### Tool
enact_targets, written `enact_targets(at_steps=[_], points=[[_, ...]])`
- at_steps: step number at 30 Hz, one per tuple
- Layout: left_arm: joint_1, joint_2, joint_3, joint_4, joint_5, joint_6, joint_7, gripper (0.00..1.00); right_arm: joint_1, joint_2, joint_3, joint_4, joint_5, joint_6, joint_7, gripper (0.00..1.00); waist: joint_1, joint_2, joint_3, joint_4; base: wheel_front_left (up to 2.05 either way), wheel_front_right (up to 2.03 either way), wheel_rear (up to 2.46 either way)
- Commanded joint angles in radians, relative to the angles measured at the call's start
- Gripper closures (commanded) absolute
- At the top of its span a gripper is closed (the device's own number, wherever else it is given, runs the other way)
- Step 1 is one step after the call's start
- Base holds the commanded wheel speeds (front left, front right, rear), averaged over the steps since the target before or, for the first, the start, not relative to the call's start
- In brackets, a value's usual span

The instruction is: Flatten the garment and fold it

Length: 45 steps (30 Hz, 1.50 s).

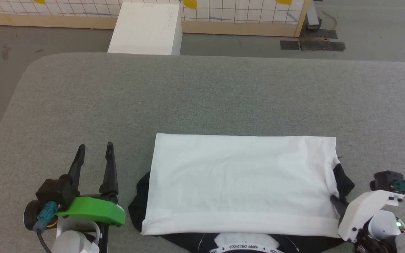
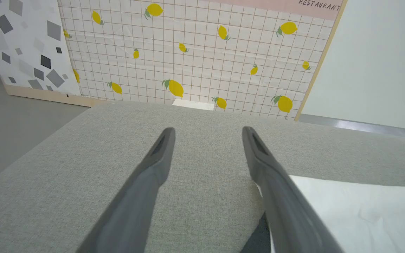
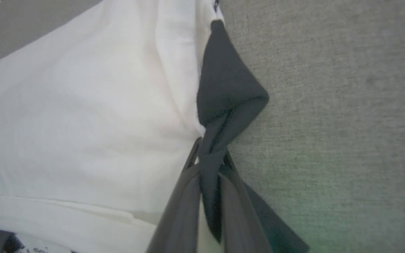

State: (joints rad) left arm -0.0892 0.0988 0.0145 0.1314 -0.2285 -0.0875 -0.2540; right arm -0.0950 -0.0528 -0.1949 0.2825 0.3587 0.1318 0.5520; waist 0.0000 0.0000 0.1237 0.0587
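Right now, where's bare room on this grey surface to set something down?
Free: the strip beyond the garment's far edge, and the left side around the left end effector. Crowded: near right, where the right end effector pinches the sleeve.

The left gripper (image 1: pixel 95 145) (image 2: pixel 208 130) rests low, its two dark fingers (image 1: pixel 109 165) spread wide and nearly parallel, pointing straight ahead with nothing between them. Behind the fingers sits a green cover (image 1: pixel 93 209) on the wrist, with a black block and a teal plug on its outer side. The right gripper (image 1: pixel 333 199) (image 3: pixel 209 154) points inward toward the left one, angled down. Its fingers (image 3: pixel 183 207) are pressed together, pinching a black fold of the garment (image 3: pixel 229 95) at their tips. A white cover (image 1: pixel 360 208) sits behind them on the wrist.
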Motion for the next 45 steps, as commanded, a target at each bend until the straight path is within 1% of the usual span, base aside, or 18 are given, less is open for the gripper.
enact_targets(at_steps=[1, 4, 10, 13, 15, 19, 21, 25, 26, 27, 30, 33, 35, 41, 45], points=[[-0.017, -0.006, 0.005, -0.001, 0.008, -0.004, -0.008, 0.00, 0.022, 0.003, -0.024, -0.011, -0.029, -0.001, -0.016, 1.00, 0.0000, 0.0000, 0.002, -0.001, 0.00, 0.00, 0.00], [-0.019, -0.011, 0.010, -0.004, 0.014, -0.008, -0.008, 0.00, 0.038, 0.003, -0.096, -0.054, -0.072, -0.001, -0.036, 1.00, 0.0000, 0.0000, 0.004, -0.002, 0.00, 0.00, 0.00], [-0.020, -0.019, 0.016, -0.008, 0.022, -0.015, -0.008, 0.00, 0.078, 0.003, -0.253, -0.139, -0.197, -0.001, -0.042, 1.00, 0.0000, 0.0000, 0.008, -0.008, 0.00, 0.00, 0.00], [-0.019, -0.022, 0.018, -0.009, 0.026, -0.017, -0.008, 0.00, 0.088, 0.003, -0.281, -0.176, -0.219, -0.001, -0.042, 1.00, 0.0000, 0.0000, 0.010, -0.012, 0.00, 0.00, 0.00], [-0.020, -0.023, 0.019, -0.010, 0.030, -0.019, -0.008, 0.00, 0.096, 0.003, -0.269, -0.216, -0.219, -0.001, -0.040, 1.00, 0.0000, 0.0000, 0.010, -0.014, 0.00, 0.00, 0.00], [-0.020, -0.026, 0.023, -0.015, 0.035, -0.022, -0.008, 0.00, 0.115, 0.003, -0.187, -0.345, -0.175, -0.001, -0.008, 1.00, 0.0000, 0.0000, 0.010, -0.016, 0.00, 0.00, 0.00], [-0.019, -0.027, 0.023, -0.015, 0.038, -0.023, -0.008, 0.00, 0.131, 0.003, -0.117, -0.430, -0.143, -0.001, 0.026, 1.00, 0.0000, 0.0000, 0.008, -0.013, 0.00, 0.00, 0.00], [-0.019, -0.030, 0.022, -0.016, 0.043, -0.026, -0.008, 0.00, 0.149, 0.003, 0.062, -0.601, -0.129, -0.001, 0.095, 1.00, 0.0000, 0.0000, 0.007, -0.006, 0.00, 0.00, 0.00], [-0.021, -0.030, 0.022, -0.016, 0.044, -0.026, -0.008, 0.00, 0.145, 0.003, 0.120, -0.631, -0.139, -0.001, 0.110, 1.00, 0.0000, 0.0000, 0.008, -0.003, 0.00, 0.00, 0.00], [-0.023, -0.032, 0.020, -0.016, 0.045, -0.027, -0.008, 0.00, 0.125, 0.003, 0.220, -0.656, -0.149, -0.001, 0.129, 1.00, 0.0000, 0.0000, 0.011, 0.003, 0.00, 0.00, 0.00], [-0.024, -0.035, 0.019, -0.019, 0.042, -0.028, -0.008, 0.00, 0.073, 0.003, 0.354, -0.634, -0.179, -0.001, 0.146, 1.00, 0.0000, 0.0000, 0.018, 0.009, 0.00, 0.00, 0.00], [-0.025, -0.039, 0.016, -0.023, 0.040, -0.029, -0.008, 0.00, 0.000, 0.003, 0.458, -0.547, -0.184, -0.001, 0.123, 1.00, 0.0000, 0.0000, 0.031, 0.018, 0.00, 0.00, 0.00], [-0.029, -0.040, 0.011, -0.023, 0.039, -0.029, -0.008, 0.00, -0.045, 0.003, 0.507, -0.478, -0.166, -0.001, 0.103, 1.00, 0.0000, 0.0000, 0.040, 0.029, 0.00, 0.00, 0.00], [-0.049, -0.044, -0.003, -0.018, 0.038, -0.032, -0.008, 0.00, -0.169, 0.003, 0.613, -0.267, -0.127, -0.001, 0.065, 1.00, 0.0000, 0.0000, 0.064, 0.063, 0.00, 0.00, 0.00], [-0.056, -0.045, -0.003, -0.015, 0.039, -0.032, -0.008, 0.00, -0.226, 0.003, 0.656, -0.147, -0.077, -0.001, 0.057, 1.00, 0.0000, 0.0000, 0.077, 0.071, 0.00, 0.00, 0.00]])
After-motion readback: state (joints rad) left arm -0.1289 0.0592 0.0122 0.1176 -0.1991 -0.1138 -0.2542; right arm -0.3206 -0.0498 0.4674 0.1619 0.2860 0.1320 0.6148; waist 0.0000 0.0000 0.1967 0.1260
